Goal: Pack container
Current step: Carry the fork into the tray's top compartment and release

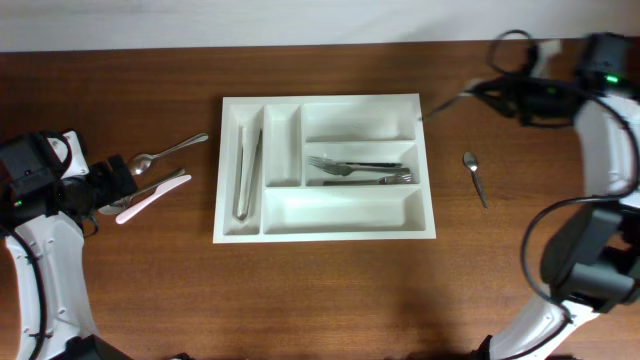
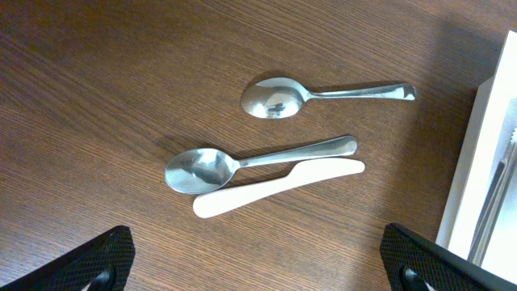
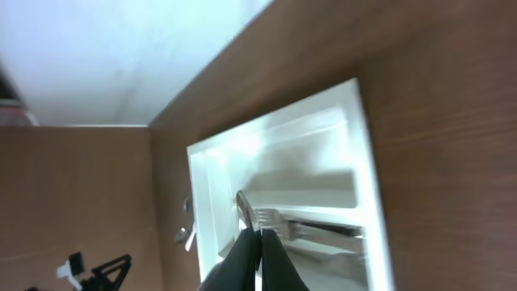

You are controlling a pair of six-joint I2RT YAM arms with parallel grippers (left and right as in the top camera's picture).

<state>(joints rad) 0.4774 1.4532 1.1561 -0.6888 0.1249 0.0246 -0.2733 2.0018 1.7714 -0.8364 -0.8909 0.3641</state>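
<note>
— Start with the right gripper (image 3: 258, 242). How does it stand?

— Its fingers are pressed together on a slim metal utensil (image 3: 242, 206). The wrist view is blurred, so I cannot tell what kind of utensil it is. From overhead it hangs over the far right of the surface (image 1: 300, 300), outside the top right corner of the container (image 1: 340, 212). The utensil's free end points toward that corner.

— And the left gripper (image 2: 254, 242)?

— It is spread wide and holds nothing. It hovers at the left edge, well apart from the container. Just ahead of its fingers lie three pieces. A white knife (image 2: 275, 186) lies nearest, with a spoon (image 2: 202, 170) right against it, their handles side by side. A second spoon (image 2: 279, 97) lies a little farther off.

— Where is the container itself?

— It lies flat in the middle of the surface. Its two narrow compartments are on the left and its three long ones on the right. A pair of tongs (image 1: 247, 170) lies in the leftmost narrow slot. Two forks (image 1: 360, 170) lie in the middle long one.

— Is there anything to its right?

— One small spoon (image 1: 475, 175) lies on the bare wood, near the right wall but not touching it.
</note>
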